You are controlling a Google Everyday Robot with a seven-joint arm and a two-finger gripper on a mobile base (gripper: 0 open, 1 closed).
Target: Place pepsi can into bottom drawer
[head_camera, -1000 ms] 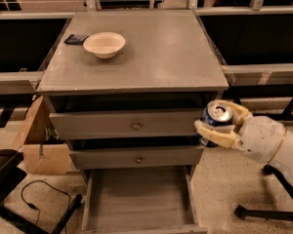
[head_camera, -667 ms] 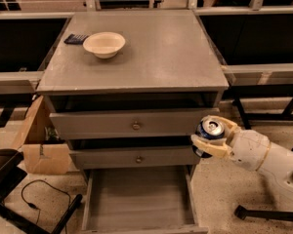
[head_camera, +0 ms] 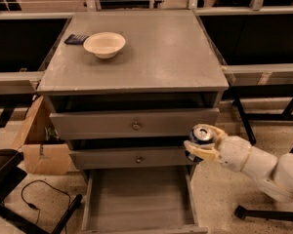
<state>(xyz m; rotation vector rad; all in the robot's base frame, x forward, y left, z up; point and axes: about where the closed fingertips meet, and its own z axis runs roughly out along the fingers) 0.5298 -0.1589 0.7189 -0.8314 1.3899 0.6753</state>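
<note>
My gripper (head_camera: pixel 202 144) reaches in from the right on a white arm and is shut on the pepsi can (head_camera: pixel 201 136), a dark blue can with a silver top held upright. The can hangs at the right front corner of the grey cabinet, level with the middle drawer (head_camera: pixel 132 158). The bottom drawer (head_camera: pixel 136 199) is pulled open below and to the left of the can, and its flat grey floor shows nothing in it.
A cream bowl (head_camera: pixel 104 44) and a small dark object (head_camera: pixel 76 39) sit on the cabinet top (head_camera: pixel 156 52). The top drawer (head_camera: pixel 135 125) has a round knob. A cardboard box (head_camera: pixel 41 145) and a black cable (head_camera: pixel 39 199) lie at the left on the floor.
The gripper with the can has moved lower and slightly left, from beside the top drawer to beside the middle drawer.
</note>
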